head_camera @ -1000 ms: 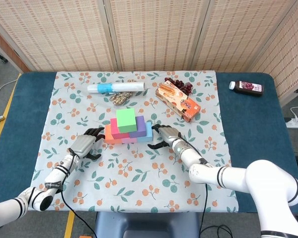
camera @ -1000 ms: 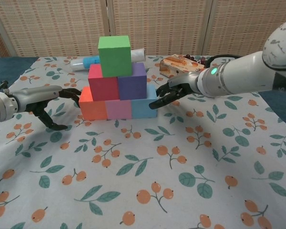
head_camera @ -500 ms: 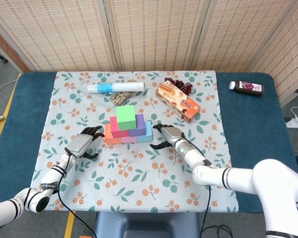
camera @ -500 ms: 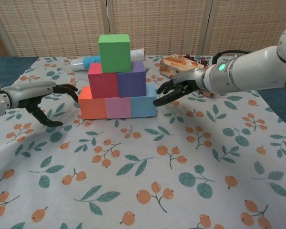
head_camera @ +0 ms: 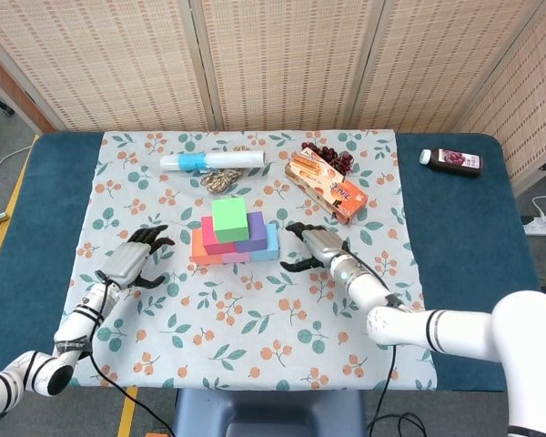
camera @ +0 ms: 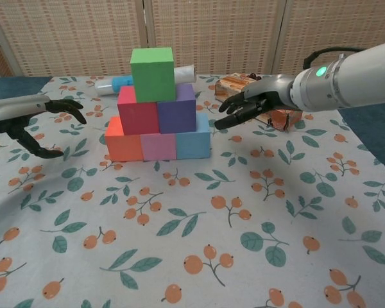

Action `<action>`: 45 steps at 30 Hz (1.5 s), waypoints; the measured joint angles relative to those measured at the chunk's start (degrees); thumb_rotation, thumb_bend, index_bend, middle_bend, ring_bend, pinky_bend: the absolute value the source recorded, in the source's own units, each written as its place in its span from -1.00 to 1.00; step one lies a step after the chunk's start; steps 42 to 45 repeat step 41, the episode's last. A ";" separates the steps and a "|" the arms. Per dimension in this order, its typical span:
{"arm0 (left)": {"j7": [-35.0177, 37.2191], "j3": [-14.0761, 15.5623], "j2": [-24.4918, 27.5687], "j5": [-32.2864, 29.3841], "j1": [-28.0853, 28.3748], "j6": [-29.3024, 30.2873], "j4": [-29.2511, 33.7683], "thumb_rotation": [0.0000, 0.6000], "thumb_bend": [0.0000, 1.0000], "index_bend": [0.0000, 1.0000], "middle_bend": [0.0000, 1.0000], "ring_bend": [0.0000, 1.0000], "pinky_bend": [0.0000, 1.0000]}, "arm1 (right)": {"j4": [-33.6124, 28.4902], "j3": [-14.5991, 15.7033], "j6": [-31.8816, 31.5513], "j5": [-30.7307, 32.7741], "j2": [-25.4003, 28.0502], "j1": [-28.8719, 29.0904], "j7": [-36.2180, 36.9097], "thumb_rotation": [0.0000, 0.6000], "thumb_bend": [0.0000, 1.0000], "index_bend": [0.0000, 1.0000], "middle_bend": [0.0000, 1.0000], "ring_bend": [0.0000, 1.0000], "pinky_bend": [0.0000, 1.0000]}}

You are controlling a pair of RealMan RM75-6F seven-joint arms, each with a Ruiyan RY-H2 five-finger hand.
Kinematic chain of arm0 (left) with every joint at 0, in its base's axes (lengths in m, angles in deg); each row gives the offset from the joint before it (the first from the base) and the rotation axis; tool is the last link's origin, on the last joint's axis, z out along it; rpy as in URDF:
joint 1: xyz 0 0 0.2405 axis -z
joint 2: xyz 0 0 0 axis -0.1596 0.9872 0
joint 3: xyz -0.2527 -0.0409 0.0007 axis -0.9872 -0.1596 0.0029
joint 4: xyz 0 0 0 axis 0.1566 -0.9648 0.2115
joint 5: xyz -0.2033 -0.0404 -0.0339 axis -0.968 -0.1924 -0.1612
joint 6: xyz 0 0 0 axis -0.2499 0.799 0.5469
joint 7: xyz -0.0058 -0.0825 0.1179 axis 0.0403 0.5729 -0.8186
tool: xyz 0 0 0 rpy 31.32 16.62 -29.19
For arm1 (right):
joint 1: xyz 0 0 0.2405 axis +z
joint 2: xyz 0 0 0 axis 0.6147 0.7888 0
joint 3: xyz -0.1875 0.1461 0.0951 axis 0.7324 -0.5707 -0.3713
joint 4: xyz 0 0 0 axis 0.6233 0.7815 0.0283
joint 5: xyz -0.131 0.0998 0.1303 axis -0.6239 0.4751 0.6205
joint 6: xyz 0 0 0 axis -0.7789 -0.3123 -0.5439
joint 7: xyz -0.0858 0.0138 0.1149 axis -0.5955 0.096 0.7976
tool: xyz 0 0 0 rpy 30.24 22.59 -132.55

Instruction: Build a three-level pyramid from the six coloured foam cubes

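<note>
A foam cube pyramid stands mid-table on the flowered cloth. Its bottom row is an orange cube point(camera: 124, 142), a pink cube point(camera: 158, 145) and a light blue cube point(camera: 193, 142). Above them sit a magenta cube point(camera: 137, 111) and a purple cube point(camera: 177, 110). A green cube point(camera: 153, 72) point(head_camera: 229, 218) tops the stack. My left hand point(camera: 35, 120) point(head_camera: 132, 259) hovers open to the left of the pyramid, well apart from it. My right hand point(camera: 251, 104) point(head_camera: 318, 246) is open to the right of the pyramid, holding nothing.
Behind the pyramid lie a white and blue roll point(head_camera: 211, 161), an orange snack box point(head_camera: 327, 186) and dark grapes point(head_camera: 328, 155). A juice bottle point(head_camera: 451, 160) lies far right on the blue table point(head_camera: 455, 237).
Both hands have drawn back from the pyramid's sides, the left further left, the right rightward and upward. The six cubes stay stacked unmoved.
</note>
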 measured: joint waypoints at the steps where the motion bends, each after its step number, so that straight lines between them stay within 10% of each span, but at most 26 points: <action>1: 0.16 0.03 1.11 0.02 -0.80 1.12 0.69 1.00 -0.42 -0.55 -1.00 -1.00 -1.00 | -1.61 -0.14 -0.78 -0.69 1.33 -0.48 0.15 -0.09 -1.00 -0.89 -1.00 -1.00 -1.00; 13: -0.82 1.14 11.25 -0.42 -13.31 18.26 6.96 1.00 -0.38 -0.53 -1.00 -1.00 -1.00 | -18.49 2.45 -27.43 -24.77 17.00 -17.64 2.11 0.31 -1.00 -1.00 -1.00 -1.00 -1.00; 23: -3.80 3.70 12.96 2.78 -24.81 34.84 10.52 1.00 -0.38 -0.50 -1.00 -1.00 -1.00 | -13.26 9.95 -50.92 -53.55 20.90 -41.78 12.18 0.48 -0.99 -1.00 -1.00 -1.00 -1.00; 35: -10.28 8.26 12.02 10.73 -33.62 44.39 15.53 1.00 -0.38 -0.52 -1.00 -1.00 -1.00 | -0.17 13.83 -65.52 -63.90 15.50 -61.46 17.33 0.47 -0.99 -1.00 -1.00 -1.00 -1.00; 45: -10.93 8.76 11.09 12.03 -34.26 43.58 15.92 1.00 -0.38 -0.54 -1.00 -1.00 -1.00 | 1.13 12.36 -67.35 -65.50 13.44 -65.55 17.63 0.47 -0.99 -1.00 -1.00 -1.00 -1.00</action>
